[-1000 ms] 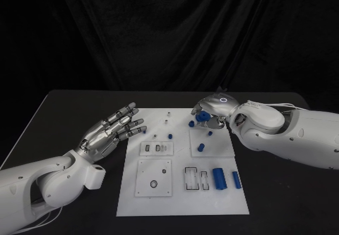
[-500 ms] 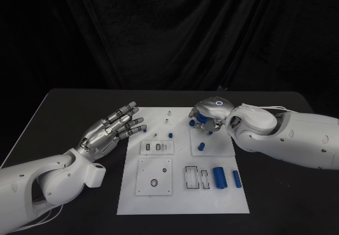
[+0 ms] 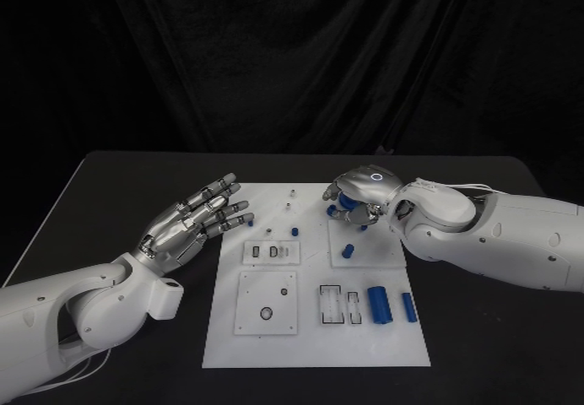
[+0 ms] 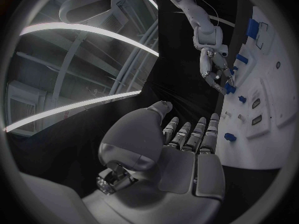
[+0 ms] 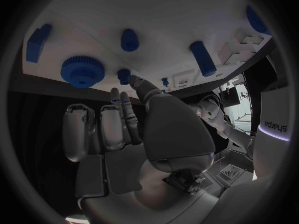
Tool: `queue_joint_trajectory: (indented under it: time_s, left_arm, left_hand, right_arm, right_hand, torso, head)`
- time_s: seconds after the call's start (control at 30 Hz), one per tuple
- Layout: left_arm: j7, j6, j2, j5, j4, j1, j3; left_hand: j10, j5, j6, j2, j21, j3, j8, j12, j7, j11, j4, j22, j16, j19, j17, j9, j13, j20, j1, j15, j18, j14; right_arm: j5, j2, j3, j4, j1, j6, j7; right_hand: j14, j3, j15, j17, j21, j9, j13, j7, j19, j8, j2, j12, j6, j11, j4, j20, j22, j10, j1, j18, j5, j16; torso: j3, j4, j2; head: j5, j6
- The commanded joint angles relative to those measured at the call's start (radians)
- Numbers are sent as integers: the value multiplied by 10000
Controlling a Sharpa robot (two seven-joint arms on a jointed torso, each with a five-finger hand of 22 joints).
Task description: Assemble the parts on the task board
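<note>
The white task board [image 3: 310,337] lies mid-table with several blue parts on it. My right hand [image 3: 360,198] hovers over its far right area, just above a blue gear [image 3: 346,203]. In the right wrist view the gear [image 5: 81,70] lies flat on the board, and a small blue peg [image 5: 124,75] stands just beyond the thumb and fingertips [image 5: 116,95]. My left hand [image 3: 192,226] hangs open with fingers spread at the board's left edge, beside a blue peg [image 3: 247,224]. The left wrist view shows its bare palm [image 4: 181,157] and the right hand [image 4: 215,70] far off.
Two blue cylinders [image 3: 379,305] lie near the board's right edge. A short blue piece [image 3: 348,251] rests on a raised white plate, and two small pegs [image 3: 294,229] stand mid-board. Raised plates with slots [image 3: 266,314] sit at the near left. Black table surrounds the board.
My right hand has drawn a little left and down and turned over the gear; the small peg under its fingers stayed in place. The left hand stayed about where it was.
</note>
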Motion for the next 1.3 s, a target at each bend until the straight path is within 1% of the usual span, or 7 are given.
queue_joint_trajectory:
  time_s: [0.03, 0.13, 0.23, 0.33, 0.63, 1.0, 1.3]
  left_arm:
    - [1961, 169, 26, 14, 3, -1, 5]
    - [1930, 173, 28, 15, -7, -1, 5]
    - [1902, 178, 31, 15, -19, -1, 5]
    - [1880, 188, 49, 15, -40, -1, 5]
    - [1815, 260, 142, 15, -198, -4, 5]
    - [1809, 329, 171, 15, -245, -6, 5]
    - [1808, 366, 173, 15, -253, -8, 5]
  left_hand:
    - [53, 0, 7, 3, -56, 48, -18, 37, 53, 47, 5, -10, -24, -63, -2, 11, 12, 14, -100, -17, -91, -77]
    - [60, -9, -8, 10, -75, 89, -22, 37, 87, 84, -6, -21, -35, -89, -5, 7, 15, 16, -123, -5, -98, -99]
    - [60, -9, -8, 10, -75, 89, -22, 37, 87, 84, -6, -21, -35, -89, -5, 7, 15, 16, -123, -5, -98, -99]
    - [59, -12, -11, 10, -80, 97, -23, 36, 93, 91, -9, -24, -34, -98, -5, 7, 15, 17, -128, -2, -100, -100]
    - [65, -27, 38, 27, -102, 187, -13, 34, 183, 151, -33, -39, -56, -127, -11, 14, 18, 21, -178, 16, -119, -145]
    - [97, -39, 82, 36, -107, 241, -4, 41, 227, 172, -48, -45, -52, -133, -10, 20, 32, 21, -201, 27, -129, -153]
    - [186, -44, 135, 44, -102, 314, 10, 63, 269, 204, -67, -47, -26, -120, -3, 28, 66, 20, -236, 39, -137, -134]
  right_arm:
    - [43, 32, 8, -38, -27, -73, 74]
    - [116, 51, 8, -66, -31, 38, 54]
    - [154, 63, 8, -94, -37, 123, 42]
    - [178, 70, 8, -122, -47, 200, 39]
    - [224, 160, 7, -224, -69, 396, 32]
    - [365, 246, 7, -382, -123, 558, 64]
    - [702, 295, 8, -449, -152, 165, 368]
  right_hand:
    - [86, 87, 58, -83, -66, 23, -5, 43, -78, -28, -68, -63, 32, 46, 33, 15, -63, 5, -11, -55, -65, -75]
    - [77, 132, 59, -92, -73, 44, -1, 36, -86, -14, -60, -72, 100, 42, 52, 15, -71, 22, 1, -52, -77, -85]
    - [73, 196, 49, -93, -78, 77, 10, 60, -88, 9, -62, -61, 212, 30, 90, 13, -69, 107, 3, -52, -67, -95]
    - [74, 273, 25, -88, -83, 128, 21, 76, -88, 53, -77, -37, 380, -4, 151, -4, -66, 268, -15, -50, -83, -103]
    - [65, 698, -99, -150, -126, 375, -1, 82, -114, 252, -77, -120, 1065, -147, 272, -113, -104, 860, 127, -39, -156, -182]
    - [53, 886, -159, -233, -163, 506, -6, 77, -136, 317, -65, -226, 1342, -218, 367, -174, -143, 1262, 171, -30, -307, -257]
    - [53, 1220, -283, -274, -205, 804, -2, -36, -155, 503, 80, -422, 1810, -365, 281, -294, -171, 1880, 513, -21, -104, -340]
  torso:
    - [-4, 2, -2]
    - [-7, -25, -13]
    - [-14, -2, -3]
    - [-11, -30, -12]
    - [-11, -6, -14]
    - [-13, -14, -13]
    - [-25, -12, -22]
  head:
    - [-15, -4]
    - [19, -20]
    - [-2, -4]
    - [15, -25]
    - [-29, -27]
    - [-24, -60]
    - [-11, -49]
